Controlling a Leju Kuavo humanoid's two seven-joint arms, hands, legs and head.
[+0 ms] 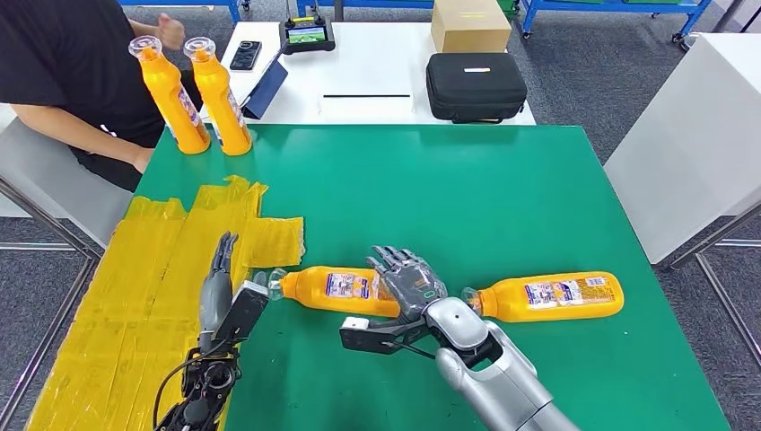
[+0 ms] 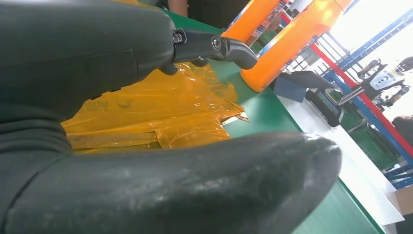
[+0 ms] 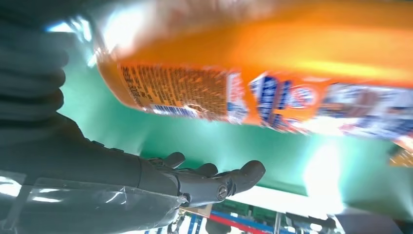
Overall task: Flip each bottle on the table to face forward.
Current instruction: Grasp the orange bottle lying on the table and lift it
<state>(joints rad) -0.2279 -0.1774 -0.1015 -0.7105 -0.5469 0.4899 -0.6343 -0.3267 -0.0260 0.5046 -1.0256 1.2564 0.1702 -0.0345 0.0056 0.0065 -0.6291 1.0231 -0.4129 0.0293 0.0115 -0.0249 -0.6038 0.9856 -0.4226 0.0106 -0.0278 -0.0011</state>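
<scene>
Lying orange bottle (image 1: 345, 290) just beside open right robot hand (image 1: 408, 280) (label up)

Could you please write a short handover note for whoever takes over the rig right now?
Right hand: open, fingers spread over the base end of the near lying orange plastic bottle; no grip yet.
Left hand: open, over the yellow plastic sheet, holding nothing.
Second lying orange bottle rests to the right on the green table.
Two upright orange bottles stand at the far left corner.
Left: the two lying bottles.
</scene>
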